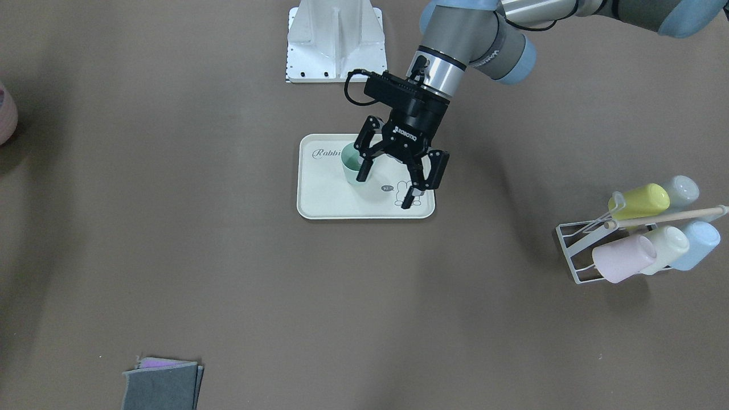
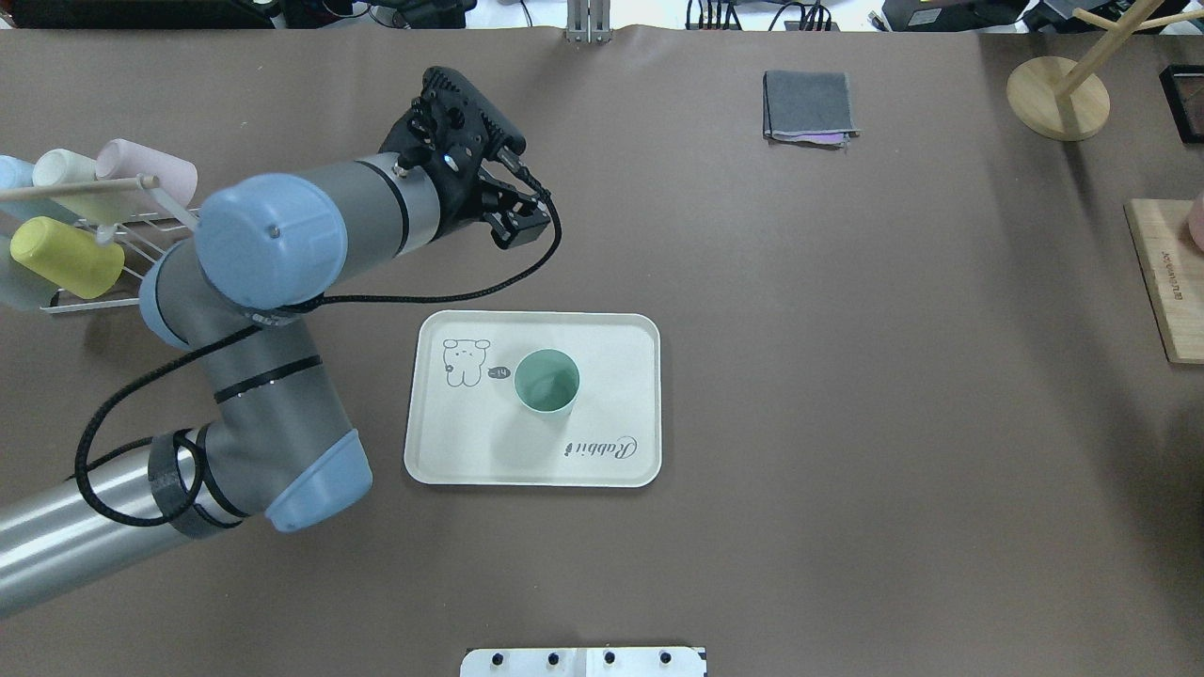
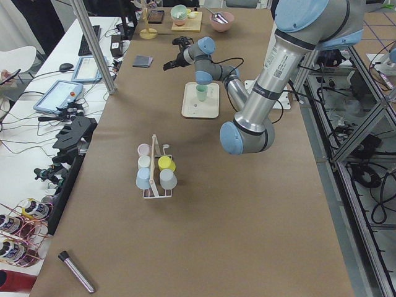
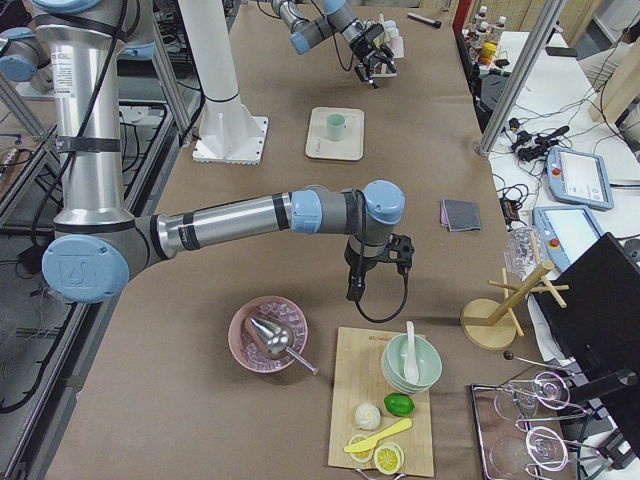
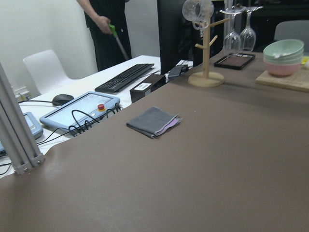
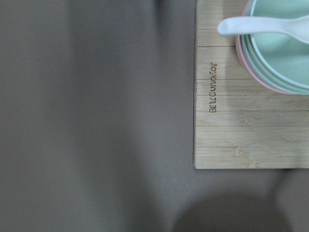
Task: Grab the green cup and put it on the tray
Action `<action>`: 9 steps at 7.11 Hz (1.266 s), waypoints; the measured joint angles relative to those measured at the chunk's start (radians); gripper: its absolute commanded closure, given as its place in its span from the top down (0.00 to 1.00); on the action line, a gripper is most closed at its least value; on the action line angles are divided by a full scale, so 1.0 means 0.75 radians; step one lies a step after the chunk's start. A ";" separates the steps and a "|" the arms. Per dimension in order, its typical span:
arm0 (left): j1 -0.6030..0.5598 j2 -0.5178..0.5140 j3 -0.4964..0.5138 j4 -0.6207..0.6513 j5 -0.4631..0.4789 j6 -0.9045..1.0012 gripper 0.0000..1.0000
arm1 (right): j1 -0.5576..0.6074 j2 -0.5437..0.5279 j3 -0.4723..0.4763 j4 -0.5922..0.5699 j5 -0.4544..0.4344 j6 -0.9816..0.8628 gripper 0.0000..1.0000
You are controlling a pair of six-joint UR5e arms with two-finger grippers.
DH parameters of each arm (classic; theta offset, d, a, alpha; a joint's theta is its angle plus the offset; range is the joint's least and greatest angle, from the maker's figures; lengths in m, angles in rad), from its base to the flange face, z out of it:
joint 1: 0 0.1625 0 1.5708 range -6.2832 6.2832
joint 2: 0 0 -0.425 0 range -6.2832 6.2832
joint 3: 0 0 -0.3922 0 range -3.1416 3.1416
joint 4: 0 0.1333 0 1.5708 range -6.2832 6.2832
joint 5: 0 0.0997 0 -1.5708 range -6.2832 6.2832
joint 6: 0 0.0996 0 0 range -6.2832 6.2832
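Observation:
The green cup (image 1: 349, 166) stands upright on the cream tray (image 1: 324, 200) at the table's middle; it also shows in the overhead view (image 2: 546, 381) on the tray (image 2: 621, 338). My left gripper (image 1: 383, 191) is open and empty, raised above the table, with its fingers spread and apart from the cup. In the overhead view it sits beyond the tray's far left corner. My right gripper (image 4: 358, 285) shows only in the exterior right view, above the table near a wooden board; it is open.
A wire rack of pastel cups (image 1: 643, 239) lies on my left side (image 2: 75, 226). A folded grey cloth (image 2: 809, 108) lies at the far side. A wooden board with stacked bowls (image 6: 241, 121) and a mug tree (image 2: 1058, 94) are at the right end.

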 measured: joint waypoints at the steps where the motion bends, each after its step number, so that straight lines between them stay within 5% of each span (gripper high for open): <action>1: -0.108 -0.002 -0.005 0.192 -0.018 -0.001 0.98 | -0.001 0.005 0.003 0.000 -0.006 0.012 1.00; 4: -0.572 0.099 0.087 0.584 -0.470 -0.199 0.98 | -0.006 0.018 -0.002 0.000 -0.017 0.022 1.00; 7: -0.957 0.285 0.289 0.621 -1.032 -0.249 0.98 | -0.009 0.023 0.000 -0.005 -0.011 0.100 1.00; 9: -1.133 0.453 0.336 0.618 -1.297 -0.201 0.98 | -0.012 0.029 0.004 -0.008 -0.006 0.159 1.00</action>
